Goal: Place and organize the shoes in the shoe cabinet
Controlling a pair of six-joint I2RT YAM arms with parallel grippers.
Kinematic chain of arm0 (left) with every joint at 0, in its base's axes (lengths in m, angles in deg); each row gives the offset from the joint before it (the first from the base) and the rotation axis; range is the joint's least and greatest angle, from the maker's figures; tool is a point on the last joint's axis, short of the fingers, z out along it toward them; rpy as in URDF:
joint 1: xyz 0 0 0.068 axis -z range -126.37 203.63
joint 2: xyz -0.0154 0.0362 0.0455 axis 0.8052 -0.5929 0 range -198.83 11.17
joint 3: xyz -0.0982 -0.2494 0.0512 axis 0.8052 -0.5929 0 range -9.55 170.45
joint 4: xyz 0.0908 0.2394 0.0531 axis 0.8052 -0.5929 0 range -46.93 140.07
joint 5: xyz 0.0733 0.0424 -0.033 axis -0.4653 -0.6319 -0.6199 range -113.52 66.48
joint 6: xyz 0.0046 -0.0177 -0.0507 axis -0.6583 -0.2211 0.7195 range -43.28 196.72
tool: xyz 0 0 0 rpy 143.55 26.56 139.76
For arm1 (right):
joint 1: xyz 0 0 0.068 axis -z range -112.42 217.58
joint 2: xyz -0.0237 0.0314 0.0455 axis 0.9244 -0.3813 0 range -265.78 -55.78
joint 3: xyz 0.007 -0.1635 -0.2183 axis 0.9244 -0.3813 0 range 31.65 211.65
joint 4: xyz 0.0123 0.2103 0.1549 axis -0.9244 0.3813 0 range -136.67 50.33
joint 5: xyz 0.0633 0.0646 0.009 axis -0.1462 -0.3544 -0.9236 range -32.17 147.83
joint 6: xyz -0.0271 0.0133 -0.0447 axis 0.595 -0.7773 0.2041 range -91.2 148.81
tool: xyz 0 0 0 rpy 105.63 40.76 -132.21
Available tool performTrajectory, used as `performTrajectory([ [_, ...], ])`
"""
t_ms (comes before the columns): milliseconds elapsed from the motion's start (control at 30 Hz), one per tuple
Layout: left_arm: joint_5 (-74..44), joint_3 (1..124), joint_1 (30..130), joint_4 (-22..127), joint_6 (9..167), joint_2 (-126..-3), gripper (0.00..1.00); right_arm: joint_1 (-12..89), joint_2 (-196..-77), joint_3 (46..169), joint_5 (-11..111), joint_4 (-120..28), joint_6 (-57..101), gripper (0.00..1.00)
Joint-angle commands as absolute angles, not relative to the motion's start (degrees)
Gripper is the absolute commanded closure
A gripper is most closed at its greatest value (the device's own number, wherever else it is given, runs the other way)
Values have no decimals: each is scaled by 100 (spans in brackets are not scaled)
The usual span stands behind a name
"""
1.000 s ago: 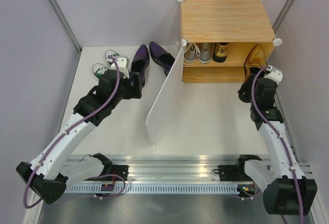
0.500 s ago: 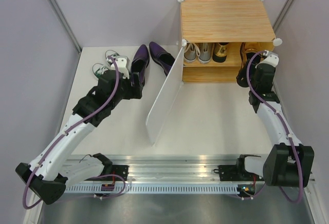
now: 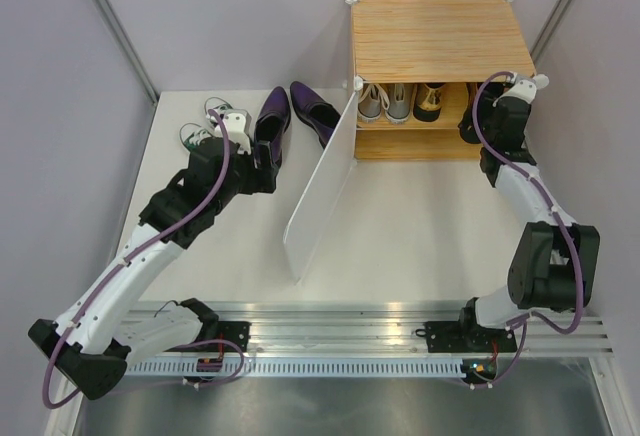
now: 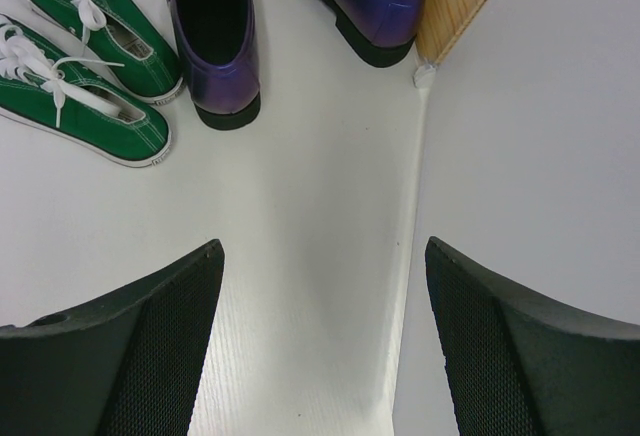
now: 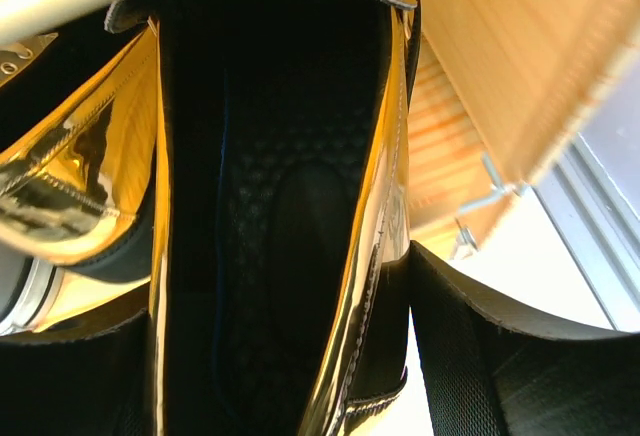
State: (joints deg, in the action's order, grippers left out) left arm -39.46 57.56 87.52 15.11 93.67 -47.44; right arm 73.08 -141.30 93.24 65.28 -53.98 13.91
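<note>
The shoe cabinet (image 3: pixel 440 36) stands at the back with its white door (image 3: pixel 320 186) swung open. My right gripper (image 3: pixel 478 106) reaches into the upper shelf's right end, shut on a gold shoe (image 5: pixel 280 156). The other gold shoe (image 3: pixel 430 101) and the grey sneakers (image 3: pixel 385 101) stand on that shelf to its left. Left of the door, the purple shoes (image 3: pixel 272 116) and green sneakers (image 3: pixel 205 124) lie on the table. My left gripper (image 3: pixel 262 161) hovers open just short of the nearer purple shoe (image 4: pixel 215 36), with nothing between its fingers.
The open door panel (image 4: pixel 520 156) stands close on the right of my left gripper. The cabinet's side wall (image 5: pixel 520 56) is right beside the held shoe. Grey walls enclose the white table (image 3: pixel 420 216) on the left, back and right.
My right arm has carried the gold shoe forward, from in front of the cabinet's lower right into the upper shelf. The left arm has barely moved.
</note>
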Motion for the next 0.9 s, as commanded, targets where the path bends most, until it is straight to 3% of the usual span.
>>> performTrajectory([
  [0, -3872, 5742, 8782, 1738, 9175, -4719, 16, 7338, -14261, 9854, 6364, -6522, 1439, 99],
  [533, -3802, 5750, 8791, 1738, 9157, -4815, 15, 7418, -14973, 10276, 6504, -6733, 1553, 94],
  [633, -3802, 5742, 8791, 1738, 9140, -4824, 15, 7435, -15026, 10311, 6521, -6733, 1553, 83],
  [767, -3802, 5742, 8791, 1729, 9131, -4824, 15, 7461, -15044, 10372, 6565, -6689, 1562, 49],
  [867, -3776, 5742, 8791, 1738, 9131, -4824, 15, 7470, -15062, 10504, 6583, -6540, 1545, 35],
])
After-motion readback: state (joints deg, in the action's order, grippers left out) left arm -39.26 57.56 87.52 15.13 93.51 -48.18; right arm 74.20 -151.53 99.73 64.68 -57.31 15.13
